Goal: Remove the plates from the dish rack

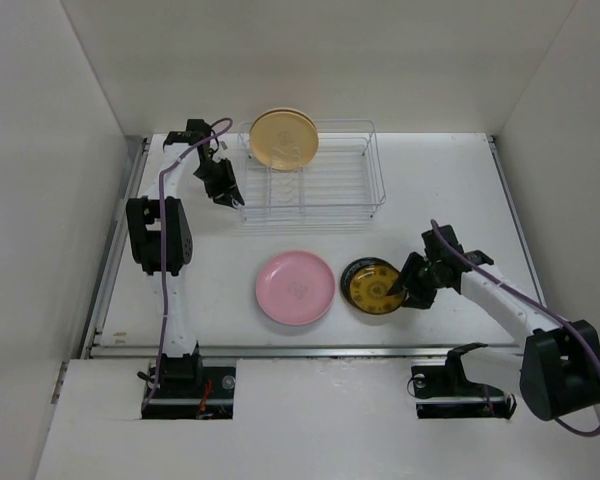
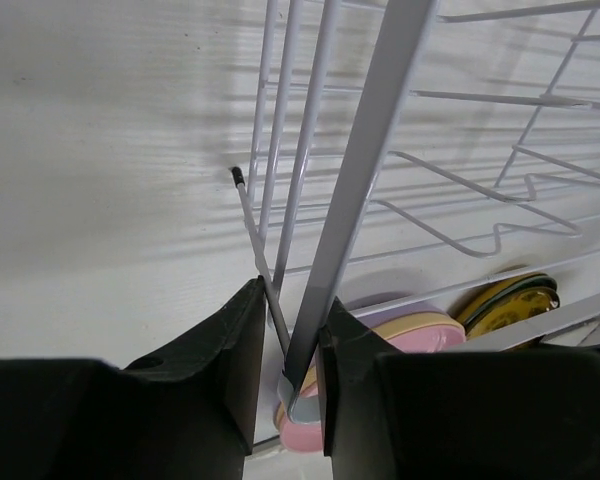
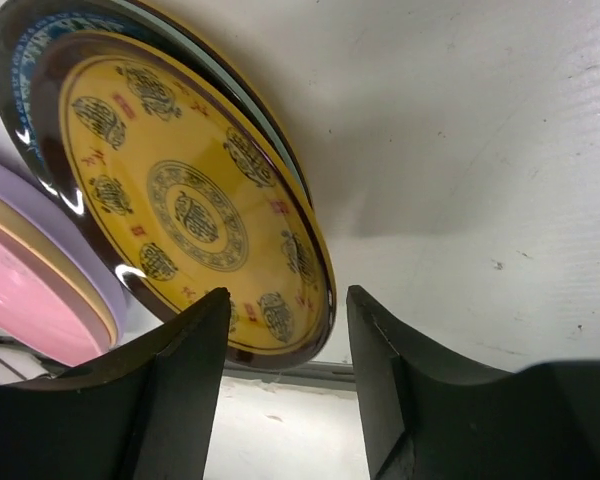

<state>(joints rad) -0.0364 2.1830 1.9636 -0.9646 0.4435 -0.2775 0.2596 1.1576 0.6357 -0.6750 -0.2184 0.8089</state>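
While the left gripper (image 2: 290, 330) has its jaws pinched nearly closed on a left-side wire of the dish rack (image 1: 330, 180), which holds two cream plates (image 1: 283, 138) upright near the bench's (image 1: 440, 180) far edge, a pink plate (image 1: 295, 288) lies toward the near edge just beside a brown-gold patterned plate (image 1: 372, 286), its markings unreadable, with the right gripper (image 3: 285, 295) at its rim, jaws parted, holding nothing.

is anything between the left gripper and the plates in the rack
Only the rack's own wires. The left gripper is shut on its near left corner; the plates stand upright at the far left. Nothing else shows between them.
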